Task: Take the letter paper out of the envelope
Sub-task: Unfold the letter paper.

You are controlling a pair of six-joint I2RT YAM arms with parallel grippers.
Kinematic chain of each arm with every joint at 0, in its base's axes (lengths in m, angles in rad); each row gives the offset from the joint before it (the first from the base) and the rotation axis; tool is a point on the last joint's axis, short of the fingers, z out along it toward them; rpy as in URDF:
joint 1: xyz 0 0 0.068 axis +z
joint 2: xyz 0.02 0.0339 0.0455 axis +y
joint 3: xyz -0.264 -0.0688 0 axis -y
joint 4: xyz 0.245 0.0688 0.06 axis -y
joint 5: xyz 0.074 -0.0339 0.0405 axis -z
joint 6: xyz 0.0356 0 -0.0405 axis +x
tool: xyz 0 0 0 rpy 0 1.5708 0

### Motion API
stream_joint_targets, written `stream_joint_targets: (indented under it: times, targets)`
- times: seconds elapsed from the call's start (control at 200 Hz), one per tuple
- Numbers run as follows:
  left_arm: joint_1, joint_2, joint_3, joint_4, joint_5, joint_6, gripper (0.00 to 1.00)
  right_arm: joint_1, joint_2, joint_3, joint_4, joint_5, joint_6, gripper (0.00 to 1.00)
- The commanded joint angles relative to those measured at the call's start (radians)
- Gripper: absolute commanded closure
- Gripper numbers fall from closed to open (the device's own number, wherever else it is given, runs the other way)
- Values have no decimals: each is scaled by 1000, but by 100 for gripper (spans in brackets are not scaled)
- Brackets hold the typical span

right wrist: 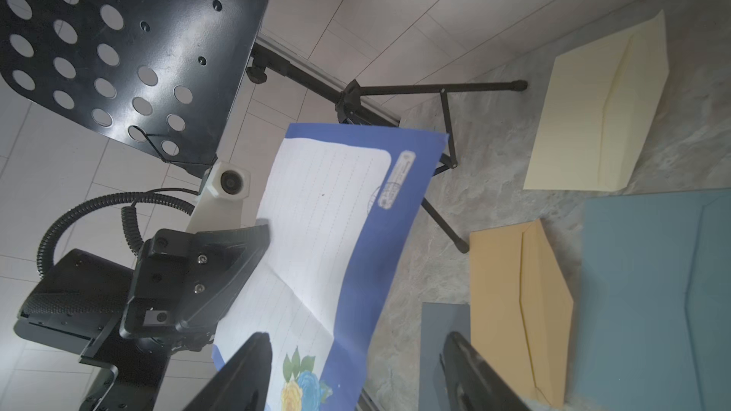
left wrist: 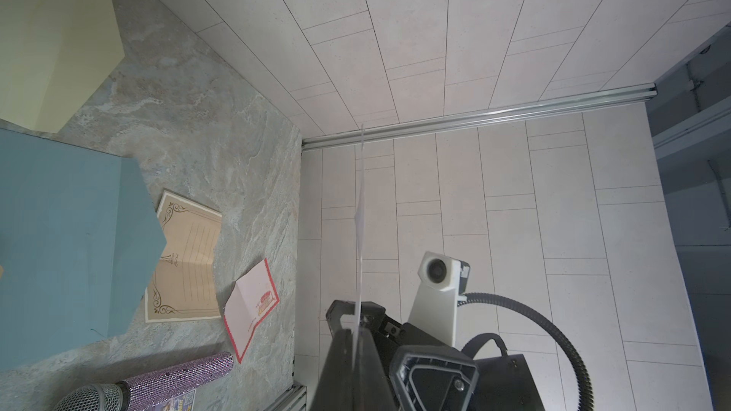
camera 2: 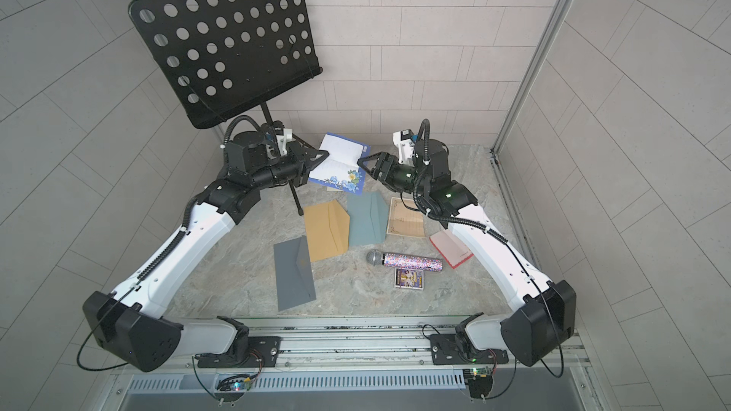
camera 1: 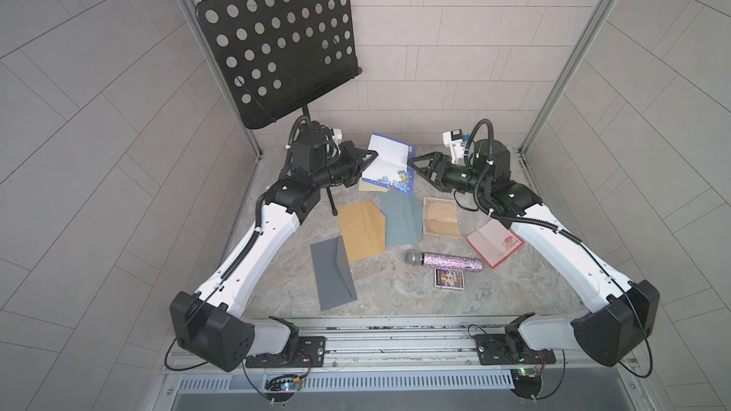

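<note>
Above cream envelope (right wrist: pixel 593 112) (flap open), left fingers (right wrist: pixel 237 258) hold letter paper (right wrist: pixel 316 211) outside it.

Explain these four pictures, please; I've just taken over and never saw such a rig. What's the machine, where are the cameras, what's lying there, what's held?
Two robot arms sit on a rail at the table's near edge, each ending in a two-finger gripper. Two pictures look down from one overhead camera pair; the others come from a camera on each wrist. The left gripper is shut on the blue-bordered letter paper, holding it up by one edge. The right gripper is open beside it, gripping nothing. On the table lie a grey envelope, a tan envelope, a teal envelope, a cream envelope, a beige lined sheet, a pink card and a glittery microphone. A music stand stands behind.
</note>
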Motion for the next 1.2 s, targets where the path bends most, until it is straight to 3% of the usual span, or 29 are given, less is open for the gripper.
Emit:
stream_joint_targets:
  times: [0.0, 0.31, 0.865, 1.0, 1.196]
  targets:
    - [-8, -27, -17, 51, 7, 16, 100, -3, 1, -19, 219, -82, 214, 32]
    - [-37, -4, -28, 80, 2, 8, 100, 2, 46, -14, 279, -126, 290, 50]
    - [-65, 23, -17, 89, -21, 11, 100, 5, 66, 2, 212, -148, 258, 82]
    - [-68, 30, -13, 88, -23, 13, 100, 4, 69, 15, 163, -147, 225, 100]
    - [-76, 38, -8, 76, -25, 16, 100, 5, 82, 101, -45, -111, 77, 100]
